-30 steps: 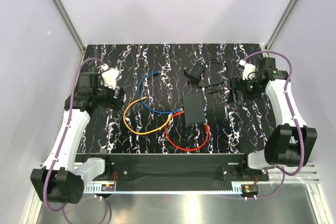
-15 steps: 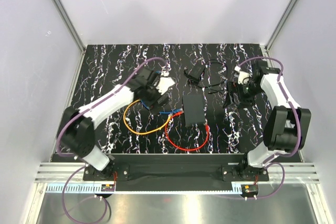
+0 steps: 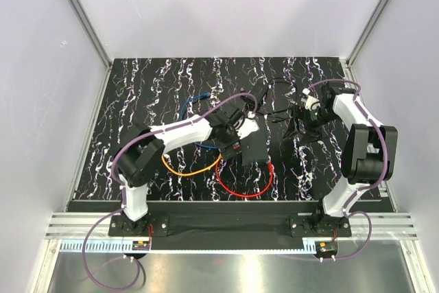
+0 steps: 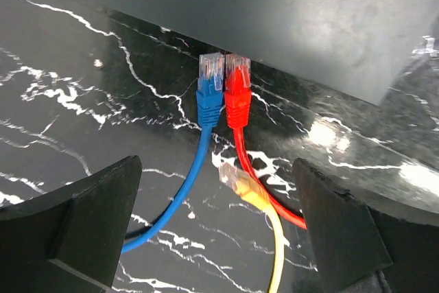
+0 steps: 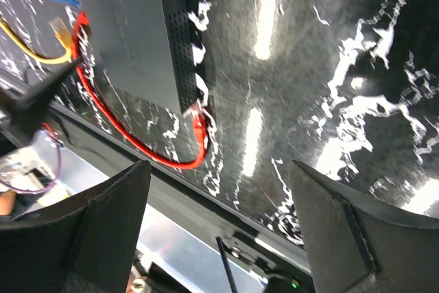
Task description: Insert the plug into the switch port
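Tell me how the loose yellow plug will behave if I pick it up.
The yellow plug looks small and hard, so probably light and stiff. Its cable lies in a loose loop, so likely floppy, tugging the plug.

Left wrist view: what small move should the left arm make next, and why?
Probably lower the open left fingers and close them on the yellow plug. It lies loose on the table, short of the switch, while the blue plug and red plug already sit at its edge.
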`<action>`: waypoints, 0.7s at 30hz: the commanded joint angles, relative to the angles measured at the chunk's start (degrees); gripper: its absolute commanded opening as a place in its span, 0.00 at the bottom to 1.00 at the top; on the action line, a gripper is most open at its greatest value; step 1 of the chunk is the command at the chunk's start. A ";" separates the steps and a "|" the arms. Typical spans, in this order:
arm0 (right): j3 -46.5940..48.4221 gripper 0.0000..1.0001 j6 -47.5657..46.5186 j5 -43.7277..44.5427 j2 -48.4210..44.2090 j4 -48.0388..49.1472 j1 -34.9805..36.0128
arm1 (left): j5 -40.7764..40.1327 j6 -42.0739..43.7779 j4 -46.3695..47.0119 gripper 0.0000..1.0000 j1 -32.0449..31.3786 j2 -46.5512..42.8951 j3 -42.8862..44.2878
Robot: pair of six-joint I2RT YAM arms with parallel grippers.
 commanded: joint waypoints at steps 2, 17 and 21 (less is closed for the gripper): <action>-0.16 0.87 3.72 -2.67 1.72 3.98 1.30 | -2.21 1.68 2.10 0.98 0.27 1.87 2.42; -0.77 0.81 9.53 -4.52 6.29 10.23 4.38 | -7.23 3.17 -1.67 0.59 2.02 3.64 -2.24; -0.69 0.80 9.70 -4.87 7.96 10.84 7.45 | -5.91 3.17 -3.00 0.51 5.62 -0.31 -7.15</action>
